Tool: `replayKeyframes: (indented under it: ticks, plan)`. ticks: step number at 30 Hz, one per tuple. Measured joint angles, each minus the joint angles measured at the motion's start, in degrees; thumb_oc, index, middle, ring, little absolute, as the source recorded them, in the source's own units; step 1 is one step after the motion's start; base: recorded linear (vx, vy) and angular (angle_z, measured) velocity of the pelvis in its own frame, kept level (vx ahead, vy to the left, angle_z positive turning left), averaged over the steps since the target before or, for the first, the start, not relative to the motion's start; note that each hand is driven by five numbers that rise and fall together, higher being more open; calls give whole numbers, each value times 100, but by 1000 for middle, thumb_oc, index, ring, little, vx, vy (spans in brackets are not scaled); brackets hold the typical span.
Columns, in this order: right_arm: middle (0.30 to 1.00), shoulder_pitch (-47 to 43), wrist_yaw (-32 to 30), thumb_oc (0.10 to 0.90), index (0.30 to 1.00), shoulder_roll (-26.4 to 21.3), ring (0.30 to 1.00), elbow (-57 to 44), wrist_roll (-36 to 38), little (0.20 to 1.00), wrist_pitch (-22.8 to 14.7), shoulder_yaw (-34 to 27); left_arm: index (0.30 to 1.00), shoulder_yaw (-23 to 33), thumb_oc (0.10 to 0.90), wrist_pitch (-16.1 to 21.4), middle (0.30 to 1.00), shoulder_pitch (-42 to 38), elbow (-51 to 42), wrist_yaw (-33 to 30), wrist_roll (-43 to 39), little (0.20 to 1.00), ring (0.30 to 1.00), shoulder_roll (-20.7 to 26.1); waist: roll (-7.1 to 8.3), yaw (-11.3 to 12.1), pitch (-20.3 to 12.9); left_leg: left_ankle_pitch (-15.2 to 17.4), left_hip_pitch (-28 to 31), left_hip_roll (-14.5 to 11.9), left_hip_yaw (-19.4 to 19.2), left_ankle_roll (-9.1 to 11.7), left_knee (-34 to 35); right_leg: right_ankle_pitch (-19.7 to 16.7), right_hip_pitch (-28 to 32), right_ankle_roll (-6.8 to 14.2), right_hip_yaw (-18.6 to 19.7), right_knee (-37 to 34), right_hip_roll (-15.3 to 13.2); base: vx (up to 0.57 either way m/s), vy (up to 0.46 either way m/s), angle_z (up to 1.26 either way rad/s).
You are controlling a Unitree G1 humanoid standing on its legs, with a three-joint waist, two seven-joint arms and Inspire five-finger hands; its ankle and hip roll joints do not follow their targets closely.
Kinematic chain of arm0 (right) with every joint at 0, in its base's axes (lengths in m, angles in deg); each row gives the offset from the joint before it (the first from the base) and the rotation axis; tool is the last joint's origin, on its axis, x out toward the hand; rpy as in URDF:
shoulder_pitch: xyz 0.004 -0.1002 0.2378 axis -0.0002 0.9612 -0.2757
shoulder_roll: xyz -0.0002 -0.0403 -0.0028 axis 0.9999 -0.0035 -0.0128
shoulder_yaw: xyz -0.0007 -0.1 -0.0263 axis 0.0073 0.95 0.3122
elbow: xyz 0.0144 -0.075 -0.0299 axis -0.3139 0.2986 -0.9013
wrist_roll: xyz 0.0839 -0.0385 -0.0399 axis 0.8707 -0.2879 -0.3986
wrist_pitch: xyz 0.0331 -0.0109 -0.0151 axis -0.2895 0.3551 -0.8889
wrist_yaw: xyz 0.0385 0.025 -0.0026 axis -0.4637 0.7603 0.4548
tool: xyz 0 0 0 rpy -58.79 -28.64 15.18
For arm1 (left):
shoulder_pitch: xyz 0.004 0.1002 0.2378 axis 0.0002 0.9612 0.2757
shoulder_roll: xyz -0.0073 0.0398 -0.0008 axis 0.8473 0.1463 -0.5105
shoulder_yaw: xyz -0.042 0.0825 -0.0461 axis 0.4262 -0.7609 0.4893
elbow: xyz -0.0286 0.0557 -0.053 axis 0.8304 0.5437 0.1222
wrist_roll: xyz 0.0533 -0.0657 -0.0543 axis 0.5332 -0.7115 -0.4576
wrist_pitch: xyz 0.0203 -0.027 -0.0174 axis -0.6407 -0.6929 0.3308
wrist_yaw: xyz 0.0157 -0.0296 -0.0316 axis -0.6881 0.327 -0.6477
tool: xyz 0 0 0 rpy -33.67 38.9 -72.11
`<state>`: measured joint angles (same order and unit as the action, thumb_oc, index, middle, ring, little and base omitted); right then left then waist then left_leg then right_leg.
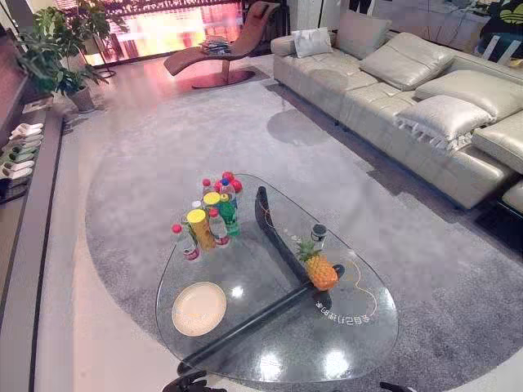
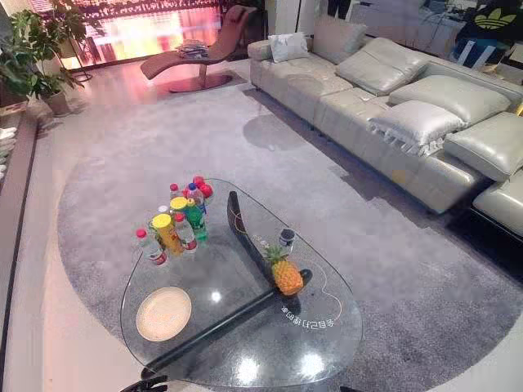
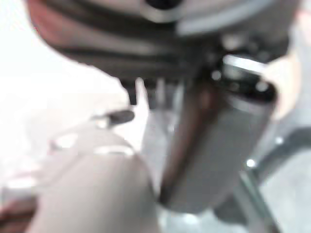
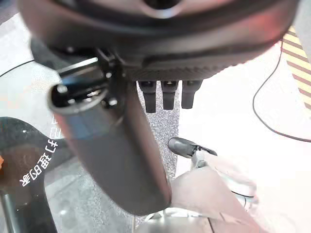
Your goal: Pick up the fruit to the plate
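1. Living-room rug (image 1: 163, 147) carries a glass counter (image 1: 278, 343), with a pale sofa (image 1: 409, 90) beyond.
2. On the counter's right side the pineapple (image 1: 319, 269) lies on its side, untouched, well apart from the empty plate (image 1: 198, 309) near the left edge.
3. Bottles (image 1: 208, 216) cluster at the far end, so the path between the two looks clear.
4. Right hand (image 4: 116, 145) hangs low with its fingers (image 4: 168, 97) straight and holding nothing. Left hand (image 3: 218, 141) appears the same, likely poised before a reach.

Both eye views look down from the head onto one glass counter (image 1: 245, 261); the wrist views sit close against the left hand (image 3: 218, 145) and right hand (image 4: 112, 160).
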<state>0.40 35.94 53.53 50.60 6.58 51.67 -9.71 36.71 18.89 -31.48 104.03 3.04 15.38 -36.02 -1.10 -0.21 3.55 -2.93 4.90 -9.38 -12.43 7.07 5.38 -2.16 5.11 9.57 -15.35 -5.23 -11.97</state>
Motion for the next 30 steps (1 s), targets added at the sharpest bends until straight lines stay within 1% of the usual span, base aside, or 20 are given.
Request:
replayKeyframes:
  ticks: [17, 30]
  plan:
    - [900, 2, 1, 800, 900, 5, 900, 2, 1, 900, 1, 2, 900, -2, 800, -2, 900, 0, 0, 1, 0, 900, 900, 3, 45, 1, -31, 0, 0, -1, -2, 1, 0, 0, -3, 0, 1, 2, 0, 11, -4, -4]
    - [900, 2, 1, 800, 900, 5, 900, 4, 0, 900, 1, 3, 900, -3, 800, -2, 900, 0, 0, 1, -1, 900, 900, 3, 39, 0, -28, 1, -6, -1, -7, 1, 0, 3, -11, -5, 3, -1, -1, 0, 0, 0]
